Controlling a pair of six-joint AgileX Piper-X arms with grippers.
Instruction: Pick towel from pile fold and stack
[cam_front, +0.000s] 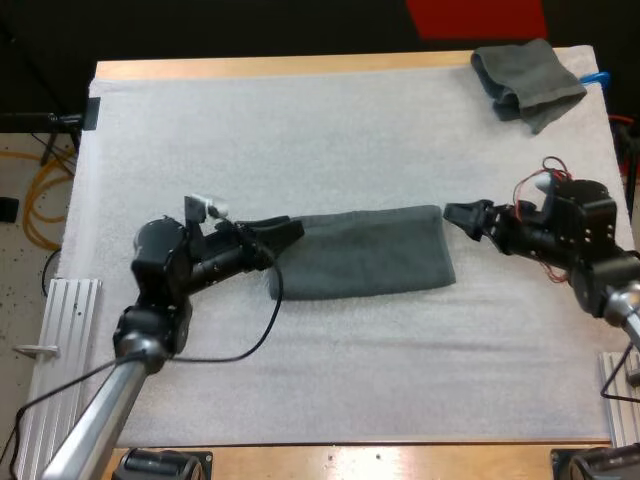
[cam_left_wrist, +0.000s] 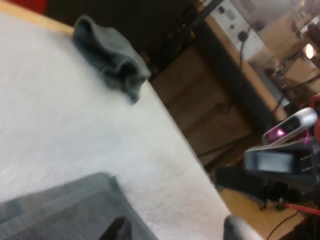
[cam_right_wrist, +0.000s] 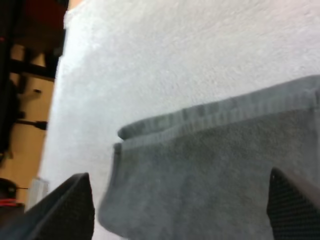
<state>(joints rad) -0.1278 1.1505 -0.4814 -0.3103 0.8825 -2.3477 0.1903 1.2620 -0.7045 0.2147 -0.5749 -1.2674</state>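
A dark grey-green towel (cam_front: 362, 252) lies folded into a long strip across the middle of the white mat (cam_front: 300, 130). My left gripper (cam_front: 286, 232) is at the strip's left end, open, with its fingers apart high over the towel's edge (cam_left_wrist: 60, 210). Just off the strip's right end, my right gripper (cam_front: 460, 214) is also open. Its fingers (cam_right_wrist: 67, 207) stand wide apart over the towel (cam_right_wrist: 215, 165), which shows a folded hem. A crumpled towel (cam_front: 527, 78) sits at the mat's far right corner, also seen beyond my left gripper (cam_left_wrist: 109, 56).
Metal rails lie off the mat at the left (cam_front: 60, 330) and right (cam_front: 622, 390) table edges. The table's front edge (cam_front: 380, 460) runs behind the arms. My right arm (cam_left_wrist: 282, 162) shows past the mat's edge in the left wrist view.
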